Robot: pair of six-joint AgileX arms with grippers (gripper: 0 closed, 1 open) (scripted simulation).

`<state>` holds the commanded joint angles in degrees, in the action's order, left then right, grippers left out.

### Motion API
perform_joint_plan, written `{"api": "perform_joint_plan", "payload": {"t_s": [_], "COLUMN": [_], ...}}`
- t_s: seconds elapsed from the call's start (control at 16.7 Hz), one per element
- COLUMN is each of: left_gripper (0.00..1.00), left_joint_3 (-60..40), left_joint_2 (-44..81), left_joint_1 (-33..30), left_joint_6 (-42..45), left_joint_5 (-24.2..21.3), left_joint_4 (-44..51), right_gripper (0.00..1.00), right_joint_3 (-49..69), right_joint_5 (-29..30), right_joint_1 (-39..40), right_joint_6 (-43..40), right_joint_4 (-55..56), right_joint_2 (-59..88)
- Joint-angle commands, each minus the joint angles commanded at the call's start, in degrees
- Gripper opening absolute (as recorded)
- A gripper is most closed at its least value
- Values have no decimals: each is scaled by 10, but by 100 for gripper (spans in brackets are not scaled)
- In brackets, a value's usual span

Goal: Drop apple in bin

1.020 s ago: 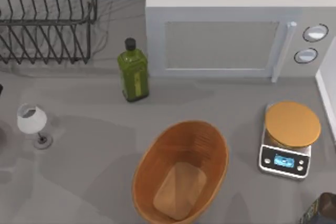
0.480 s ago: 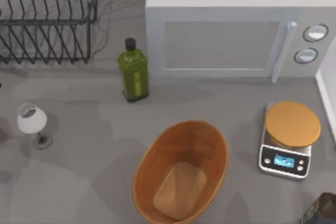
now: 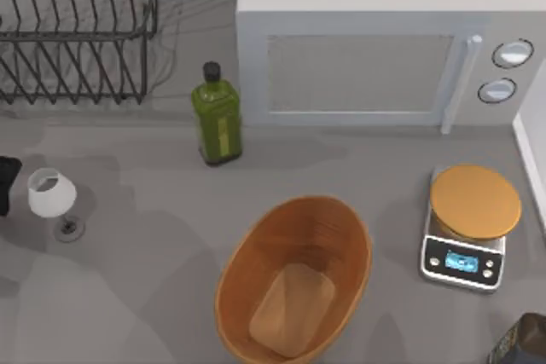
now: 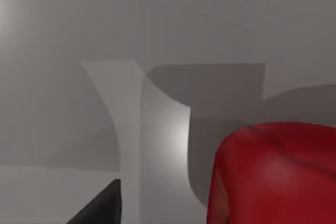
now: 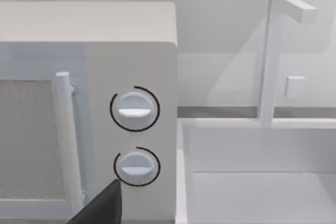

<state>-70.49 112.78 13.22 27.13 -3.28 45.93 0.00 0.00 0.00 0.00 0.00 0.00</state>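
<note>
1. At the far left edge of the top view, a dark part of our left arm (image 3: 7,183) enters just beside a white wine glass (image 3: 53,199) standing on the grey table (image 3: 153,296).
2. In the left wrist view, the apple (image 4: 273,174), glossy red, sits close under the camera above the grey surface; a dark fingertip (image 4: 100,205) of our left gripper shows at the frame's edge. We cannot tell whether this gripper is wide, narrow or clamped on the fruit.
3. Behind the glass stands a wire dish rack (image 3: 77,31); further right, a green bottle (image 3: 217,115) stands upright in front of the microwave's left corner.
4. The bin (image 3: 294,279), an oval wooden bowl with ribbed walls, lies near the front centre, well apart from the left arm.
5. The microwave (image 3: 375,49) occupies the rear right; an orange-topped scale (image 3: 471,223) sits to the bin's right.
6. Our right arm (image 3: 522,340) is out of sight in the top view. Its wrist view faces the microwave dials (image 5: 134,109) and a white sink (image 5: 262,171); a dark fingertip (image 5: 102,207) shows, its opening indeterminable.
</note>
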Motion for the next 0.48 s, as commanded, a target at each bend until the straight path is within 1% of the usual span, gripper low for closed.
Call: {"api": "perform_joint_plan", "payload": {"t_s": [0.24,0.48], "left_gripper": [100,100], "left_joint_3": [27,29], "left_joint_2": [10,7], "left_joint_1": [2,3], "left_joint_6": [5,6], "left_joint_5": [-1,-1], "left_joint_4": [-49,-52], "right_gripper": [100,100], "right_joint_3": [0,0], "right_joint_5": [0,0], "right_joint_1": [0,0], "right_joint_6": [0,0], "right_joint_4": [0,0], "right_joint_2": [0,0]}}
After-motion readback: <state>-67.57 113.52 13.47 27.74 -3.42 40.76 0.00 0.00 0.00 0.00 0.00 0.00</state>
